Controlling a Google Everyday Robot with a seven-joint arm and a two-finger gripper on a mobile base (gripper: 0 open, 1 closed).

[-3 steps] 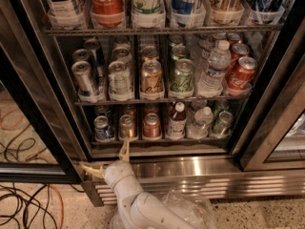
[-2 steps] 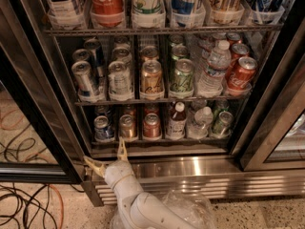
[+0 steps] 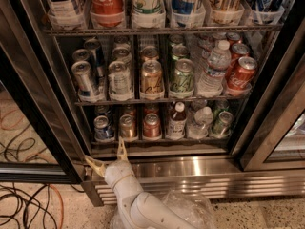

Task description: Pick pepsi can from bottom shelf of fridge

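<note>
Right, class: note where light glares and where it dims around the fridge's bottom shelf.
Camera view: glare streaks the steel base of the fridge. Camera view: the bottom shelf sits in shade, so the pepsi can looks dull. Camera view: the open end effector, just below the shelf's left end, is softly lit.

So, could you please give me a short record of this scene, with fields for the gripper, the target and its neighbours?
gripper: open, holding nothing, low in front of the fridge base, just below the bottom shelf
pepsi can: upright, leftmost front can on the bottom shelf, untouched
neighbours: bronze-gold can to its right, then red can
task state: not yet grasped
</note>
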